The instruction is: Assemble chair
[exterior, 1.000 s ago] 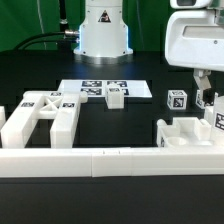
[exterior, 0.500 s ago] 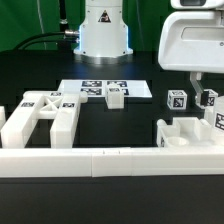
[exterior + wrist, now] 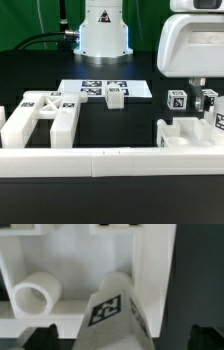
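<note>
The gripper (image 3: 122,336) gapes wide and holds nothing. Its 2 dark fingertips (image 3: 40,336) stand clear on either side of a tagged white chair piece (image 3: 108,314), standing in the boxy chair block (image 3: 185,132) on the counter (image 3: 130,125).

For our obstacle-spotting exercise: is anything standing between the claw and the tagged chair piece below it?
Nothing visible does. The open claw hangs straddling the tagged piece, with no other part between them.
</note>
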`<move>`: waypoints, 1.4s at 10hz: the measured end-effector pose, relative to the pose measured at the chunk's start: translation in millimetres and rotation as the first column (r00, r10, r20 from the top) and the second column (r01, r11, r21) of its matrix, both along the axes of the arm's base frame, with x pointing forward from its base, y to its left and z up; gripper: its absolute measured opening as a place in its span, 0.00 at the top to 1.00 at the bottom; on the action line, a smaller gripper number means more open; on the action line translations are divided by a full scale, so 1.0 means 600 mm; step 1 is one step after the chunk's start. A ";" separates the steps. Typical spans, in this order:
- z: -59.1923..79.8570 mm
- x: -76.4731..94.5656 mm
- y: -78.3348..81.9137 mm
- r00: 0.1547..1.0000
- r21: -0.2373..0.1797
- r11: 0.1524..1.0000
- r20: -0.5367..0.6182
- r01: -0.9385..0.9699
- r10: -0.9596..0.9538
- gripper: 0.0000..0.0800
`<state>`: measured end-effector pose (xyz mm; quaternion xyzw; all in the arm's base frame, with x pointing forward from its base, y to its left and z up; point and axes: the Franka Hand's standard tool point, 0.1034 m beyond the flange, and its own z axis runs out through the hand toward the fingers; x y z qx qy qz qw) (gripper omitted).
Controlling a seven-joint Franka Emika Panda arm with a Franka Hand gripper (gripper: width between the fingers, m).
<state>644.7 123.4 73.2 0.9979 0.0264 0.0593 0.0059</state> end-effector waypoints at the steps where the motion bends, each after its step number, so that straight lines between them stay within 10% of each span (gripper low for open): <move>1: 0.000 0.001 -0.003 0.996 -0.013 0.996 -0.001 -0.092 0.092 0.19; 4: 0.000 0.001 -0.006 0.981 -0.033 0.981 -0.004 -0.193 0.193 0.19; 7: 0.000 0.001 -0.006 0.982 -0.032 0.982 -0.004 -0.189 0.189 0.65; 14: -0.001 0.003 -0.006 0.936 0.054 0.935 0.010 0.350 -0.351 0.64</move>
